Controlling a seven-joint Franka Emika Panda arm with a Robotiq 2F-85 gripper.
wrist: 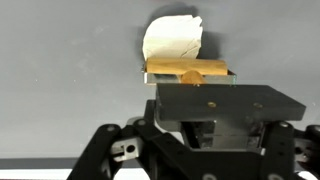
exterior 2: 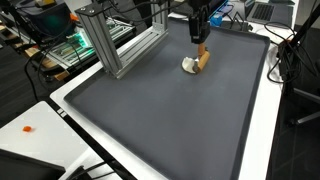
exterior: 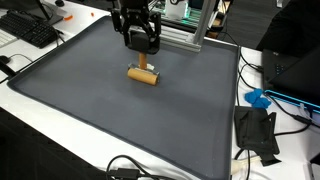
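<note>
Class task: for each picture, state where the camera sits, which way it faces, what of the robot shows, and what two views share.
Exterior view: raised off one side of the grey mat, looking down across it; the gripper hangs over a wooden cylinder.
Exterior view: raised off a mat corner, looking diagonally across; the gripper shows.
Wrist view: on the wrist, facing down; the gripper fills the lower half, with a white wad beyond.
Shared: both exterior views show the aluminium frame and the wooden cylinder.

my pincer (exterior: 141,54) is black, the stick (exterior: 143,76) tan (warm, almost orange), the crumpled lump (exterior 2: 188,66) white, the mat (exterior: 100,115) plain dark grey.
</note>
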